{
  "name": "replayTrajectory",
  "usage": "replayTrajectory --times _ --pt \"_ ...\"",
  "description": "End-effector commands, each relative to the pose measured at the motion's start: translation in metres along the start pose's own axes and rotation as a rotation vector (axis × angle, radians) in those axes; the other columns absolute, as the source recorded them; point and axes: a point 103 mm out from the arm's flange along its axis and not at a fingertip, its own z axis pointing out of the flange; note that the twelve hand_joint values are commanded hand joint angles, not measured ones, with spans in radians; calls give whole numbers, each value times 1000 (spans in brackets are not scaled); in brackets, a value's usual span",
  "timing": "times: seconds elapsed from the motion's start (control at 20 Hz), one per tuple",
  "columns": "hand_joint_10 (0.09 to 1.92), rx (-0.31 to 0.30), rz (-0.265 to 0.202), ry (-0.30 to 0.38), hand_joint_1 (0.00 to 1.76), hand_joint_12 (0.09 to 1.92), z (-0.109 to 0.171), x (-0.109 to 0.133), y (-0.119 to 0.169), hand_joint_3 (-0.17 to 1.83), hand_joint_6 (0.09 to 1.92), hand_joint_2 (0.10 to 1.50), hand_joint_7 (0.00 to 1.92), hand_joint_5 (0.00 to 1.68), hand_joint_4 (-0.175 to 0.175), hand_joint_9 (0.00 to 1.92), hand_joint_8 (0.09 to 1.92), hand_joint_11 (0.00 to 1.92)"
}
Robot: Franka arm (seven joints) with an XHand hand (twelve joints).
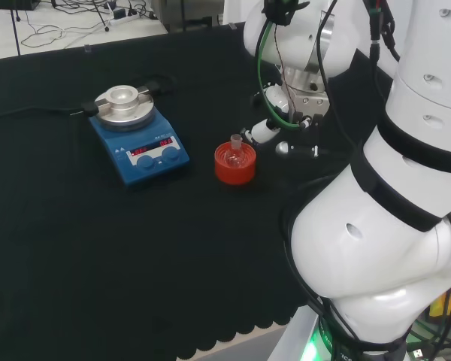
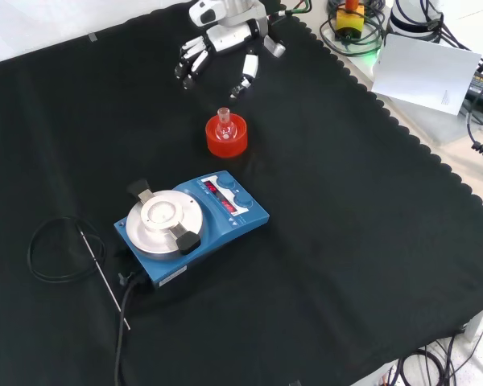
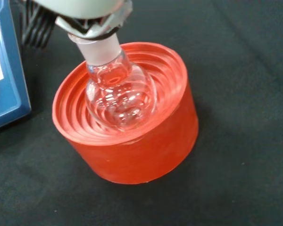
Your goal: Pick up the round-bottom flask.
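Observation:
A small clear round-bottom flask (image 1: 235,150) (image 2: 223,122) (image 3: 119,94) sits upright in a red ribbed ring stand (image 1: 234,167) (image 2: 227,138) (image 3: 132,150) near the middle of the cloth. The hand (image 2: 217,47) hangs beyond the flask in the front view, fingers partly curled and apart, clear of the glass. In the head view the hand (image 1: 264,131) is just right of the flask. A blurred white part of the hand (image 3: 85,12) shows close over the flask's neck in the wrist view. Nothing is held.
A blue hotplate stirrer (image 1: 137,135) (image 2: 189,223) (image 3: 2,80) with a round metal top stands left of the stand in the head view. A black cable and thin probe (image 2: 88,257) lie beside it. The cloth's scalloped edge (image 2: 402,129) runs along the front view's right.

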Motion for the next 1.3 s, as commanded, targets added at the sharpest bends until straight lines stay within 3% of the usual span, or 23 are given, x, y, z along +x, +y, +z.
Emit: replayTrajectory --times 0.05,0.55,0.7,0.9,1.15,1.3 --pt "714 6 -28 36 915 1370 19 3 1 688 87 576 63 560 -50 249 651 0" --pt "716 -44 -92 103 896 1359 34 9 -5 692 87 558 68 615 -56 260 648 0" --pt "704 -65 -94 145 903 1368 39 10 -4 691 118 557 109 654 -61 293 644 0" --pt "696 -70 -103 150 907 1375 44 11 -2 691 155 560 141 691 -66 313 643 0" --pt "676 -85 -112 151 912 1386 50 13 2 684 538 564 171 614 -70 337 626 0" --pt "680 -84 -112 150 922 1394 54 13 4 684 635 562 187 615 -72 349 634 0"
